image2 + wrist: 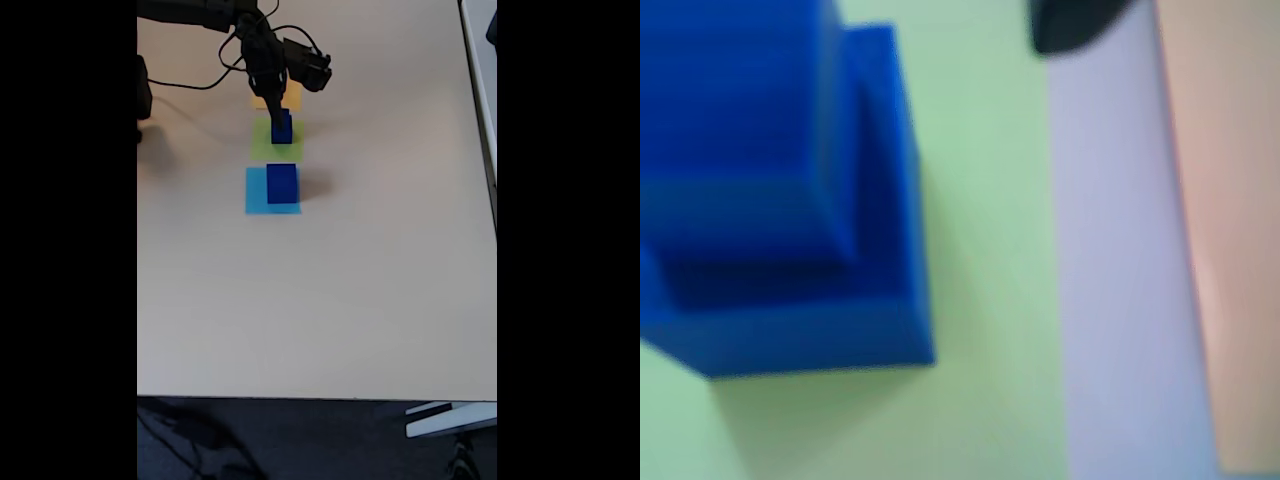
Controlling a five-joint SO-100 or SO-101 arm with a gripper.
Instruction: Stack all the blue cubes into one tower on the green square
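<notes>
In the wrist view a smaller blue cube (735, 130) rests on a larger blue cube (790, 320), and both stand on the green square (980, 250). One dark fingertip (1070, 25) shows at the top edge, clear of the stack. In the fixed view my gripper (274, 105) hangs just above and behind that blue stack (282, 128) on the green square (262, 145). It looks open and holds nothing. Another blue cube (282, 183) stands on a light-blue square (255, 192), nearer the camera.
An orange-yellow square (292, 98) lies right behind the green one, partly under the gripper, and shows at the right of the wrist view (1230, 250). Cables loop around my arm and gripper. The beige table (380, 280) stretches wide in front and to the right.
</notes>
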